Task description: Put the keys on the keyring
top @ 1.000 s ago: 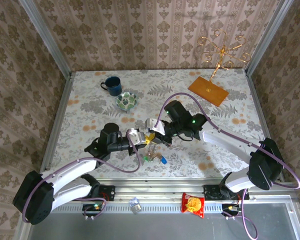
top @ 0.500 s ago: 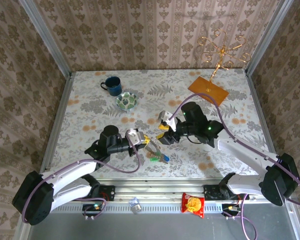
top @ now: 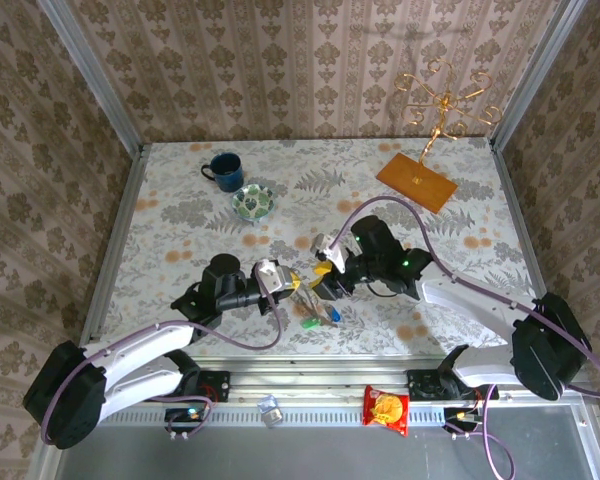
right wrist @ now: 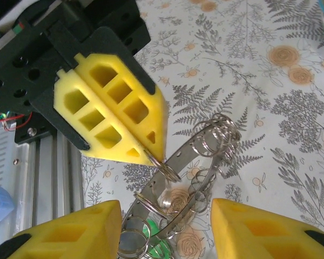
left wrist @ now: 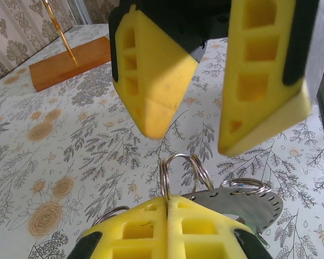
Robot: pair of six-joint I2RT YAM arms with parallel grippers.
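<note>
Left gripper [right wrist: 147, 147] reaches in level, pinched tight on a keyring [right wrist: 186, 155] loop; right gripper [left wrist: 191, 137] faces it, jaws apart, empty.

White arms [top: 145, 350], black joints [top: 220, 275], purple cables [top: 378, 202], yellow fingers [left wrist: 151, 81].

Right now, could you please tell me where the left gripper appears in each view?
Top external: left gripper at low centre, above the table's near edge.
Left wrist: left gripper at the bottom edge, shut on a small metal ring.
Right wrist: left gripper at upper left, pointing down-right.
Shared landmark: the open right gripper facing it.
</note>
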